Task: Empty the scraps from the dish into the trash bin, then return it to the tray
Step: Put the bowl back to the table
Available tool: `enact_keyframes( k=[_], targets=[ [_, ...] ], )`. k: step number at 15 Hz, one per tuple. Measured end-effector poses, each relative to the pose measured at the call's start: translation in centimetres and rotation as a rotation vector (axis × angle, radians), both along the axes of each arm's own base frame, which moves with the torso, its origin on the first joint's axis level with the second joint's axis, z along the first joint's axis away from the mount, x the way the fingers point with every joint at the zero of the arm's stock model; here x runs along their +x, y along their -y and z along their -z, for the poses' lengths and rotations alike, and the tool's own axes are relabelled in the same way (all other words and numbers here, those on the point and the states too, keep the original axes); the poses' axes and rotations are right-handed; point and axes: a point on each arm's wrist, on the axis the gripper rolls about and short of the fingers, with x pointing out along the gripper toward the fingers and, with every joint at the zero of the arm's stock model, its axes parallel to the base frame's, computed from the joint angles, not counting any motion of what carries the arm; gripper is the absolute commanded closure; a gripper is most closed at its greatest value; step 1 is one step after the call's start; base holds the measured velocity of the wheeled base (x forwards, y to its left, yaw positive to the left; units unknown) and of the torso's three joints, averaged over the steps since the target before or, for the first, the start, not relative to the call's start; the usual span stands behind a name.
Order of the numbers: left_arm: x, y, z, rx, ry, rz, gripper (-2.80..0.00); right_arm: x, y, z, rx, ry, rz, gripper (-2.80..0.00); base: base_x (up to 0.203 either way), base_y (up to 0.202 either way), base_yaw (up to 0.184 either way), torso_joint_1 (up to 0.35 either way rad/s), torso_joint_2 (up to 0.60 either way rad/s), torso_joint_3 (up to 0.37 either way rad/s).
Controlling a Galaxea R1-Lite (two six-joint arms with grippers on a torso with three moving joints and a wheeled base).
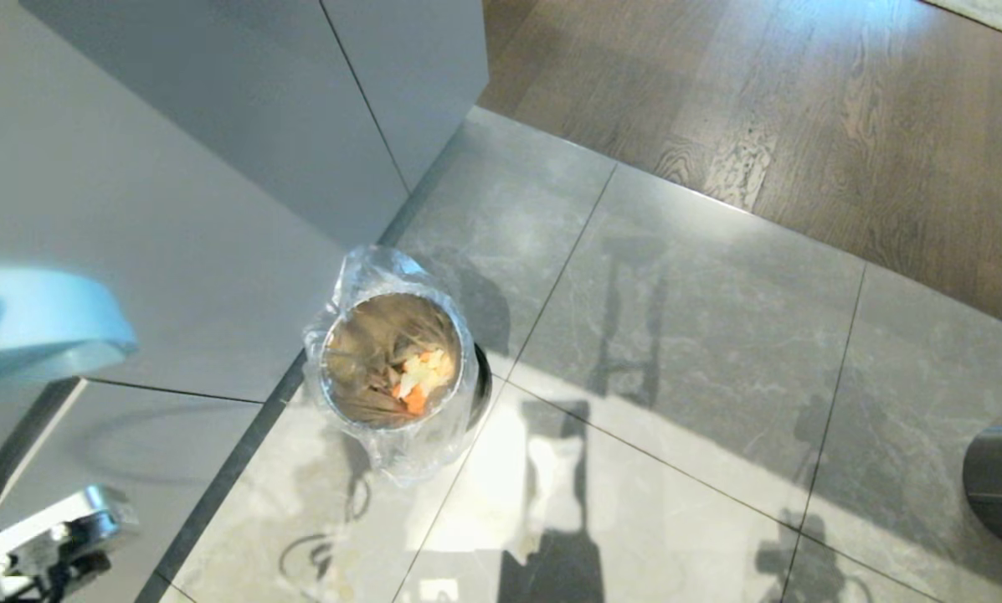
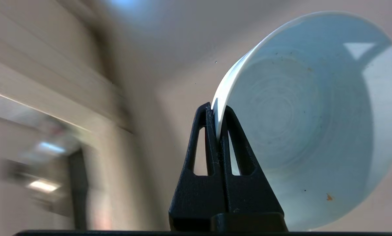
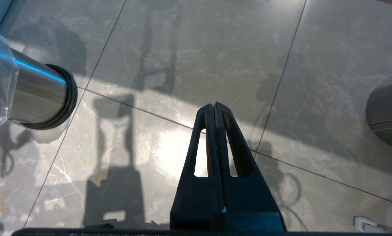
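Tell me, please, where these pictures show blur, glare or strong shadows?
Left wrist view: background streaked with motion blur, while the pale blue-white bowl in the left gripper stays sharp. Head view: bright sun patches and long shadows on the grey floor tiles. Right wrist view: glare on the tile beyond the shut right gripper.

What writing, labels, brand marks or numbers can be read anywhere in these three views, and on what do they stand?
None: no readable text in any view.
The dish, pinched at its rim by the left gripper, is plain inside.
The trash bin, its clear liner and the scraps in it carry no label.
The right gripper and the floor tiles carry no marks.
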Motion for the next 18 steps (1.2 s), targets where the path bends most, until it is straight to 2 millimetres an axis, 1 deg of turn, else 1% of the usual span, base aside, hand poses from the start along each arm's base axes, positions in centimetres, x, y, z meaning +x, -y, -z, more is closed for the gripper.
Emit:
enact_keyframes(
  k=[3,6,9,13,15,17,18],
  targets=[
    [-0.2,-0.8,0.7,-0.169,-0.054,-0.061,0.00,0.0,0.0,0.0,0.000,0.000,0.000,0.00,0.000,0.000,0.000,0.000,0.00,0.000],
    [-0.3,-1.4,2.4,-0.358,-0.166,-0.108,0.00,0.0,0.0,0.0,0.000,0.000,0.000,0.00,0.000,0.000,0.000,0.000,0.00,0.000],
    [-1.2,-2.2,4.8,-0.620,-0.296,-0.108,0.00,0.0,0.0,0.0,0.000,0.000,0.000,0.00,0.000,0.000,0.000,0.000,0.00,0.000],
    [-3.9,-3.5,8.8,-1.067,-0.448,-0.095,0.00,0.0,0.0,0.0,0.000,0.000,0.000,0.00,0.000,0.000,0.000,0.000,0.00,0.000],
    [-5.2,-3.8,9.9,-1.243,-0.440,-0.112,0.00,0.0,0.0,0.0,0.000,0.000,0.000,0.00,0.000,0.000,0.000,0.000,0.00,0.000],
    [-6.1,-4.0,10.0,-1.307,-0.357,-0.090,0.00,0.0,0.0,0.0,0.000,0.000,0.000,0.00,0.000,0.000,0.000,0.000,0.00,0.000],
    [-6.5,-4.0,9.9,-1.331,-0.325,-0.051,0.00,0.0,0.0,0.0,0.000,0.000,0.000,0.00,0.000,0.000,0.000,0.000,0.00,0.000]
  ],
)
